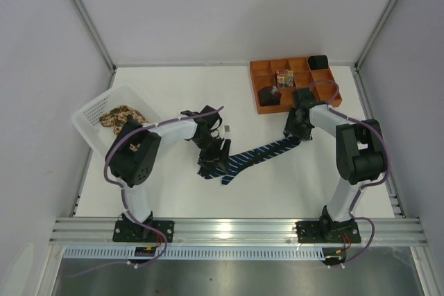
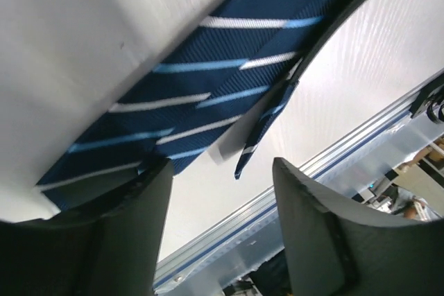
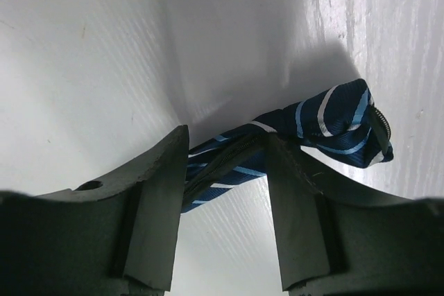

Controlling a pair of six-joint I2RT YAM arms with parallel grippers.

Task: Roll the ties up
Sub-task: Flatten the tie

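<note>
Navy tie (image 3: 336, 124) between right gripper's open fingers.

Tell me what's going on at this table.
Both arms are working on the navy striped tie, which lies stretched across the white table. The right gripper is at the fold in the middle, and the fabric bunched between its fingers is not pinched. The left gripper is open at the wide end, which still lies flat. No real roll has formed yet. A tan floral tie waits in the white basket.
</note>
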